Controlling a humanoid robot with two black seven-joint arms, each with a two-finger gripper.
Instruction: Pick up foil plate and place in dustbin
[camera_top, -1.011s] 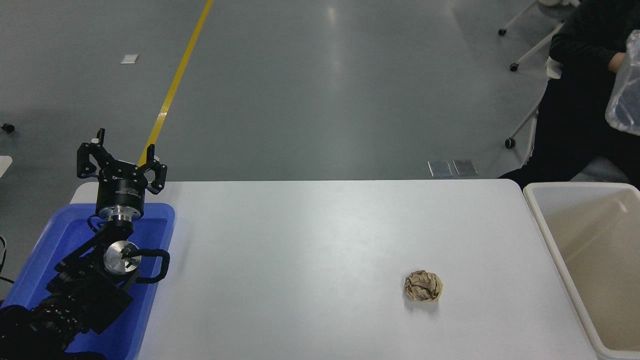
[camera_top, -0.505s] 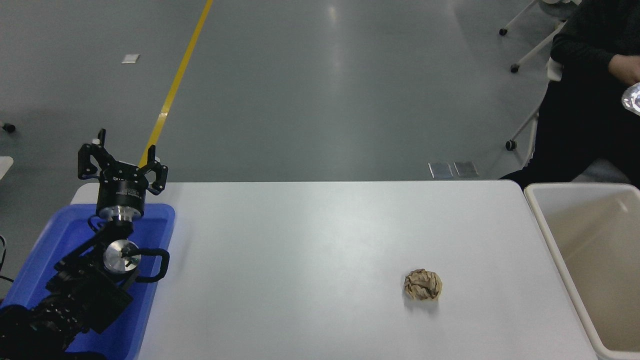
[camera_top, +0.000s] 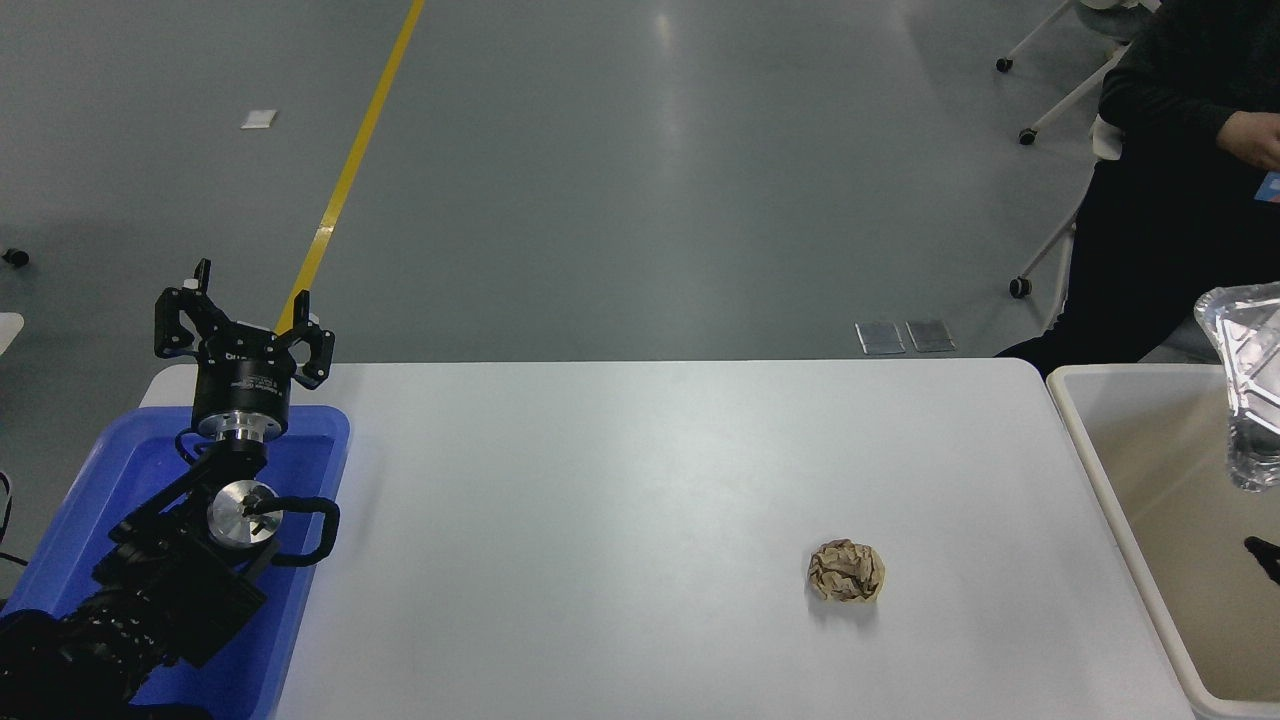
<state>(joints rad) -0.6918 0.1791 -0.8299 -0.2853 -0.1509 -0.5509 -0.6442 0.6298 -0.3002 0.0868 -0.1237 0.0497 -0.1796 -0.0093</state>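
Observation:
The foil plate (camera_top: 1245, 385) is at the right edge, tilted on edge in the air over the dustbin (camera_top: 1107, 490), a cream-white tub beside the table's right end. Nothing visibly holds the plate. A small black tip (camera_top: 1264, 555) shows below it inside the dustbin at the right edge; it looks like part of my right arm, and the rest is out of view. My left gripper (camera_top: 245, 320) is open and empty, parked upright over the blue tub at the lower left.
A crumpled brown paper ball (camera_top: 846, 571) lies on the white table (camera_top: 620, 500), right of centre. The blue tub (camera_top: 325, 440) sits at the table's left end. A person in dark clothes (camera_top: 1170, 200) sits at the far right, behind the dustbin.
The foil plate was high at the right edge near the person's hand; it has dropped to just above the dustbin. A black tip has appeared in the dustbin. The left arm has not moved.

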